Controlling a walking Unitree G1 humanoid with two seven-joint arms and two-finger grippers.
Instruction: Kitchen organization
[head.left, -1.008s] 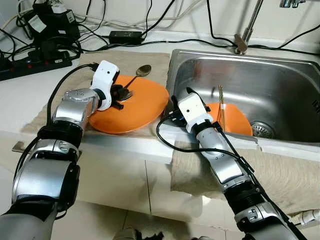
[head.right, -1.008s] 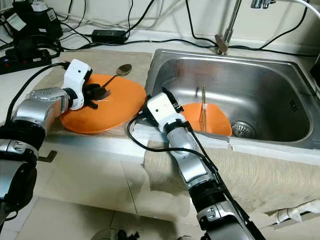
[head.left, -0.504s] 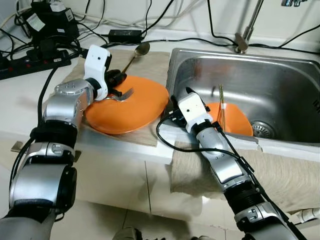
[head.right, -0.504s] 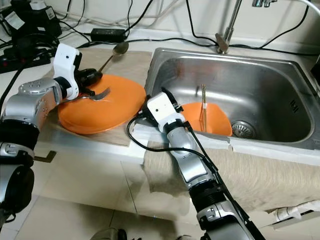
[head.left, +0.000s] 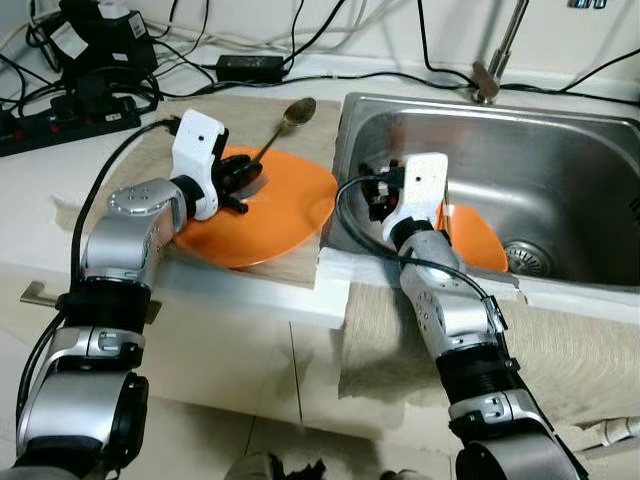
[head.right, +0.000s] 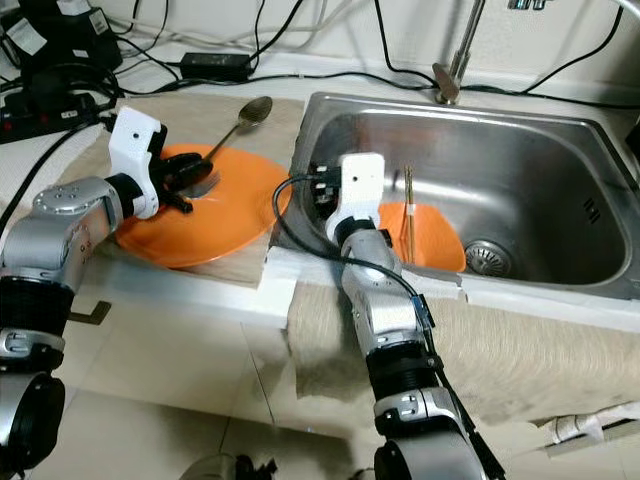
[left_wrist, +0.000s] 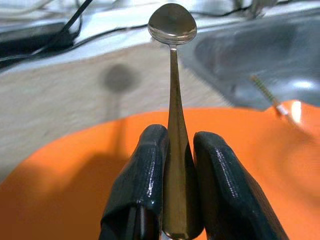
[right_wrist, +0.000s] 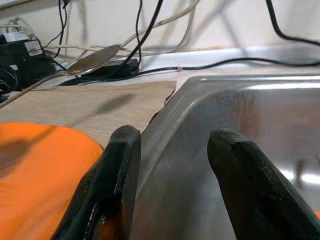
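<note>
Spoon, long-handled, polished metal (left_wrist: 171, 90): clamped by its handle between the two black fingers (left_wrist: 137, 190) of my left pincer (head.left: 243, 180), bowl pointing away from me toward the rear of the tabletop (head.left: 40, 190), lifted clear above the large round orange plate (head.left: 280, 215). Orange plate: rests on a beige woven mat (head.left: 300, 135) just beside the left wall of the stainless steel sink basin (head.left: 560, 160), its edge close to the basin rim. Second orange dish (head.right: 435, 245): lies inside the basin near the front wall, with a pair of thin chopsticks (head.right: 408, 205) lying across it; the round drain (head.right: 487, 255) sits just beside it. My right pincer (head.right: 322, 192): held at the front left corner of the basin, over the rim, fingers (right_wrist: 240, 185) spread apart with nothing between them, aimed toward the back left corner of the basin. Chrome tap stem (head.left: 497, 55): rises behind the basin. Black cables (head.left: 320, 40), a black power strip (head.left: 70, 125) and a black adapter block (head.left: 250, 68): lie along the back of the tabletop by the wall. Beige cloth (head.left: 560, 350): draped over the front edge of the tabletop below the basin, around my right arm.
</note>
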